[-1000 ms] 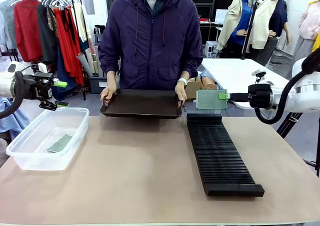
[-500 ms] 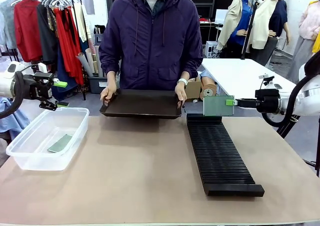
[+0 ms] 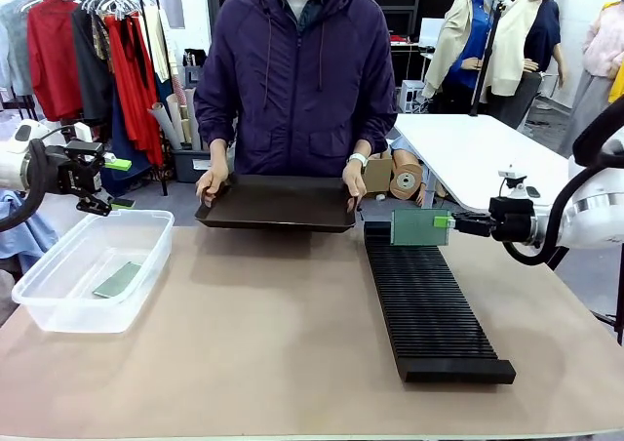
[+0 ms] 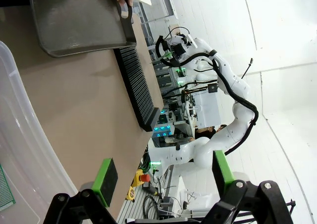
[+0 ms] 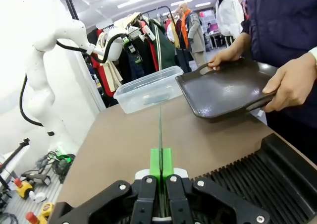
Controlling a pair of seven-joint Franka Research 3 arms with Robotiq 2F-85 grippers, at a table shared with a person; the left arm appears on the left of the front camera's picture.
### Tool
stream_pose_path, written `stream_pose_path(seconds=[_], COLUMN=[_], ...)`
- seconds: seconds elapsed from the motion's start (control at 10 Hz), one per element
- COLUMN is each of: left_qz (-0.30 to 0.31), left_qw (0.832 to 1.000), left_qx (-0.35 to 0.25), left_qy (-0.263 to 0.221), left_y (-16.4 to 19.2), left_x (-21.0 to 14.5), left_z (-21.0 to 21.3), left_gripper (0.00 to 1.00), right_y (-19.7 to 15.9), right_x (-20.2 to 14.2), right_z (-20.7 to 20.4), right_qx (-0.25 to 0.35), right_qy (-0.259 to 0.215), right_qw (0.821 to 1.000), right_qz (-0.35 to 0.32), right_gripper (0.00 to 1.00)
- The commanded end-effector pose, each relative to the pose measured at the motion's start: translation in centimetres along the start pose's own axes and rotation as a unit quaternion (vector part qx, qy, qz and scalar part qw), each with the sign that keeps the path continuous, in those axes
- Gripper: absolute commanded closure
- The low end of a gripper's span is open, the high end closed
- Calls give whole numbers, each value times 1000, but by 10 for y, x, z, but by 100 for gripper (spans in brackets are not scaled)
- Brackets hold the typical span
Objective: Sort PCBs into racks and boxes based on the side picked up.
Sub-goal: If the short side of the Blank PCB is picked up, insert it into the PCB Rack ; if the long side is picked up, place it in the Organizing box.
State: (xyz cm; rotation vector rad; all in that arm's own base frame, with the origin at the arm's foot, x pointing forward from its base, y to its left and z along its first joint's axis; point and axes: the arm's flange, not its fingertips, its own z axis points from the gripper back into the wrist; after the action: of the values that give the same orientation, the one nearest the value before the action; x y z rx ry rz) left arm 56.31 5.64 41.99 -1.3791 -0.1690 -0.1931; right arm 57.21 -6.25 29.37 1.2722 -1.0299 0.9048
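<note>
Lighting's bright and even, overhead strips glowing in the right wrist view, shadows soft. Front view is sharp. Both wrist views bend at the edges, and white walls blow out.

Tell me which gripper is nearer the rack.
Right. The right gripper holds a PCB upright over the far end of the rack; the left gripper hangs open by the tub, across the table.
</note>
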Motion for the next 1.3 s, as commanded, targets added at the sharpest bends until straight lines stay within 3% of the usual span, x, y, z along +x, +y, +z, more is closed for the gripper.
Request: stream_pose_path(seconds=[0.0,1.2], left_qz=[-2,-2], left_qw=[1000,1000], left_qx=[0,0], left_qy=[1,1], left_y=[-2,-2], left_x=[0,0], left_z=[1,1], left_gripper=[0,0], right_y=[-6,-35], right_x=[-1,-47], right_z=[-11,1], right_qx=[-18,-38], right_qy=[3,31], right_qw=[998,997], right_qz=[53,62], right_gripper=[100,100])
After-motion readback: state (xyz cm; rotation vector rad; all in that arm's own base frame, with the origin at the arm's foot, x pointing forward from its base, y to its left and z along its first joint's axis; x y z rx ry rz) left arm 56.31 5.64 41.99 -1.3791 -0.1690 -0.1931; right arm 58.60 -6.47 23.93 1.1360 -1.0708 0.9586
